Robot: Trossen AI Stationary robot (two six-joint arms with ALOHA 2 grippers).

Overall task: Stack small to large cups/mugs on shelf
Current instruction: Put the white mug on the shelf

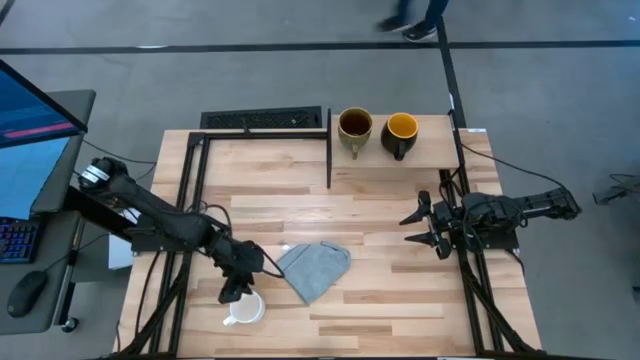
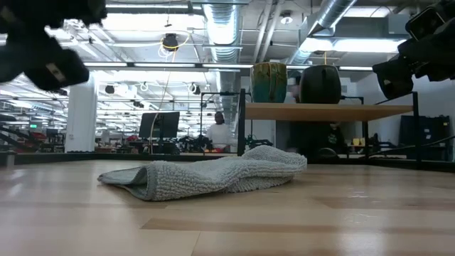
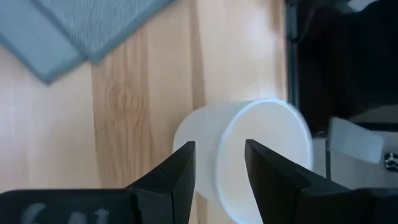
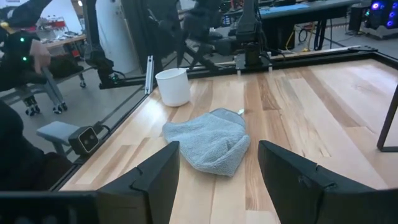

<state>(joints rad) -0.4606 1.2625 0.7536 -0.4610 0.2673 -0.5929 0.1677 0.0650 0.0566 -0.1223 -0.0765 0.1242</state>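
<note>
The small white mug point(image 1: 245, 308) stands upright on its base on the tabletop near the front left; it also shows in the right wrist view point(image 4: 173, 86). My left gripper point(image 1: 236, 290) is open just above it, one finger point(image 3: 180, 171) over the mug's outer wall point(image 3: 205, 149) and the other over its mouth point(image 3: 273, 134). The olive-tan mug point(image 1: 355, 128) and the dark mug with the yellow-orange inside point(image 1: 400, 131) stand side by side on the light-wood shelf point(image 1: 430, 155) at the far right. My right gripper point(image 1: 425, 225) is open and empty, in front of the shelf.
A crumpled grey-blue cloth point(image 1: 315, 268) lies on the table just right of the white mug, between the two grippers. The shelf's black upright point(image 1: 329, 150) runs along its left edge. A person's feet point(image 1: 415, 20) show on the floor beyond the table.
</note>
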